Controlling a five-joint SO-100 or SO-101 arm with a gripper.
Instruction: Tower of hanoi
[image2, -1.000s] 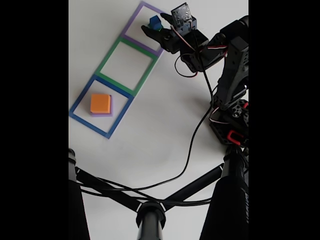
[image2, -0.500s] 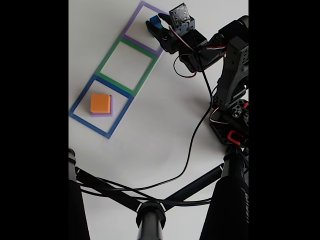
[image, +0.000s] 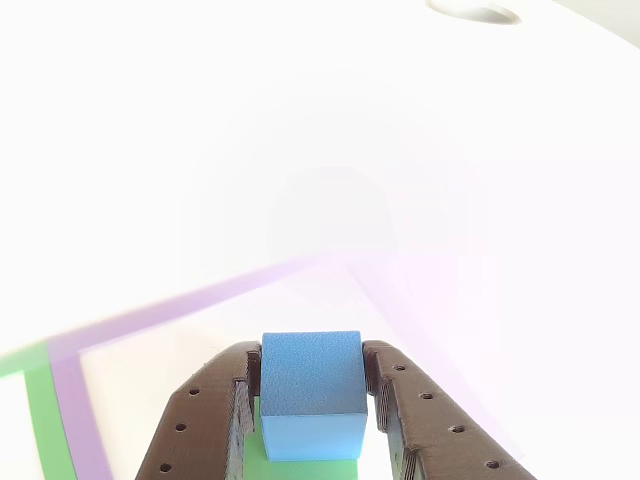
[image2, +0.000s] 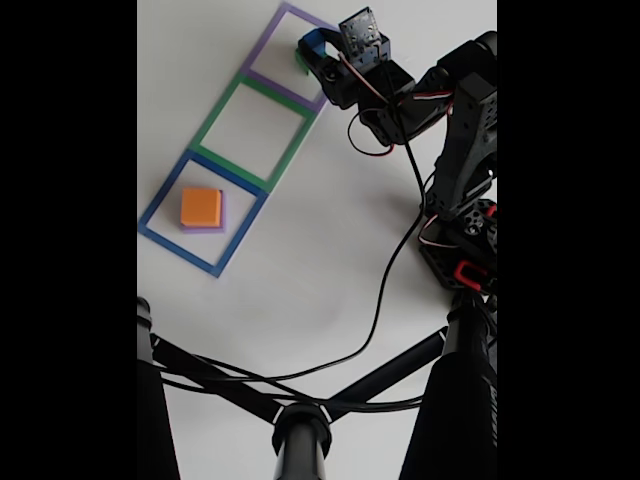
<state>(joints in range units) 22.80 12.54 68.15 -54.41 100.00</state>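
Note:
The small blue cube (image: 310, 390) sits between my gripper's (image: 312, 358) two dark fingers (image: 205, 425), which press on its left and right sides. Under the cube shows the green block (image: 300, 470). In the fixed view the gripper (image2: 310, 47) is shut on the blue cube (image2: 314, 41) inside the purple square outline (image2: 267, 38), with a sliver of the green block (image2: 299, 63) at its lower left. The orange-yellow block (image2: 200, 206) lies on the purple block (image2: 204, 229) inside the blue square outline (image2: 163, 190).
An empty green square outline (image2: 216, 115) lies between the purple and blue ones. The arm's base (image2: 465, 250) stands at the right, with a black cable (image2: 380, 300) trailing down. A black stand's legs (image2: 300, 430) cross the bottom of the fixed view.
The jaws stood open beside the blue cube a second ago; they have moved up and left around it and shut on it. The orange-yellow and purple blocks have not moved.

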